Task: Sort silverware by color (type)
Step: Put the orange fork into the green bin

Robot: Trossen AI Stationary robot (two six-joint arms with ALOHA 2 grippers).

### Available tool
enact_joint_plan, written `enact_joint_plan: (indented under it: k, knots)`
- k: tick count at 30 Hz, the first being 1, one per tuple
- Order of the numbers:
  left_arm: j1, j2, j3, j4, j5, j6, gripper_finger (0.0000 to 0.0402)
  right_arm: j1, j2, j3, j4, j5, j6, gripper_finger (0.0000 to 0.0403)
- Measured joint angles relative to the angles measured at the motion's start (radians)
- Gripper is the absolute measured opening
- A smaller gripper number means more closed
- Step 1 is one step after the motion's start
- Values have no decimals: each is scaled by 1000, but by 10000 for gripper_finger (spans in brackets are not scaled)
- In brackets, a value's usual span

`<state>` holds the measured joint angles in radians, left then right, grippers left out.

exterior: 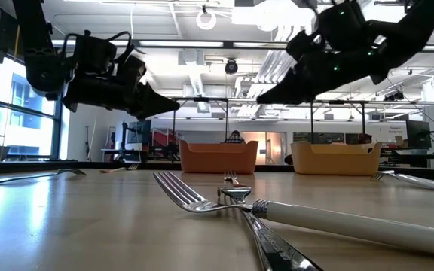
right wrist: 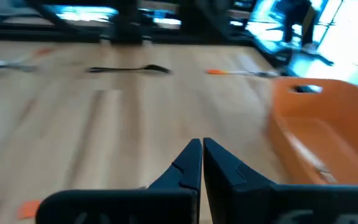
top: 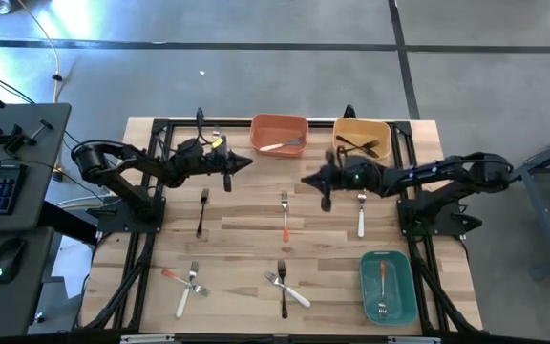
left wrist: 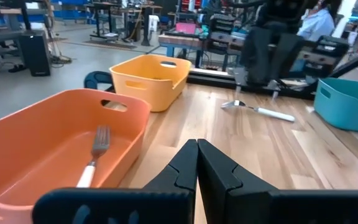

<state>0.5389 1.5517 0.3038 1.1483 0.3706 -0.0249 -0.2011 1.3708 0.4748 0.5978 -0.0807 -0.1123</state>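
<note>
While both our grippers hover closed and empty, the right gripper [top: 325,203] is nearest the orange-handled fork, which lies at its 7 o'clock, long axis running 12 to 6; left gripper [top: 228,183] waits.

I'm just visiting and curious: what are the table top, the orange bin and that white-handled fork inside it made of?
The table looks like pale wood: joined planks with visible grain. The orange bin seems to be matte moulded plastic, with smooth rounded walls and a cut-out handle. The white-handled fork appears to have a grey metal head and a smooth white handle, possibly plastic.
</note>
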Motion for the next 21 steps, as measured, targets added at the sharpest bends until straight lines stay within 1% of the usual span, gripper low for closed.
enact_joint_plan:
  k: [2,7,10,13,16,21]
  knots:
    - [-12,0,0,-3,0,8,0,49,0,-14,26,7,5,0]
    - [-33,0,0,-4,0,20,0,164,0,-16,14,81,27,0]
    - [-45,0,0,-4,-1,19,0,220,-15,-14,-18,106,28,0]
    - [-65,0,0,-2,-60,19,1,272,-52,3,-99,144,54,0]
    - [-86,0,0,-2,-112,57,4,327,-106,17,-190,191,60,0]
    - [-111,0,0,-3,-113,115,10,422,-228,28,-376,283,90,0]
